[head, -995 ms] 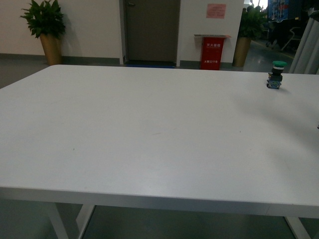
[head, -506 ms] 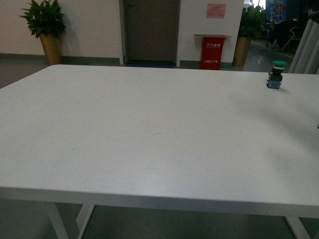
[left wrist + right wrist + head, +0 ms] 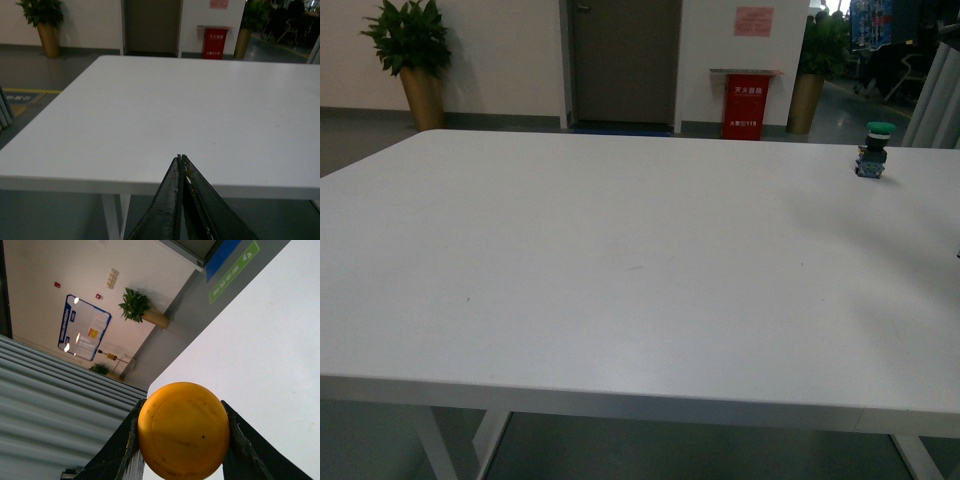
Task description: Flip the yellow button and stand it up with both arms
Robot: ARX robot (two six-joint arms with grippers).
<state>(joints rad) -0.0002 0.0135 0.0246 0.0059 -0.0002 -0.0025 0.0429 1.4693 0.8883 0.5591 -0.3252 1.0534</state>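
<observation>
In the right wrist view my right gripper (image 3: 183,432) is shut on the yellow button (image 3: 183,430). Its flat yellow-orange cap faces the camera and fills the gap between the two black fingers; its neck and contact block are hidden behind the cap. It is held above the white table (image 3: 260,340). In the left wrist view my left gripper (image 3: 181,160) is shut and empty, its black fingers pressed together over the table's near edge (image 3: 150,185). Part of my right gripper and the yellow button's blue contact block show at the top right edge of the front view.
A green-capped button (image 3: 873,149) stands upright at the far right of the white table (image 3: 620,260). Behind the table are a door, a red box (image 3: 746,105) and potted plants (image 3: 412,55).
</observation>
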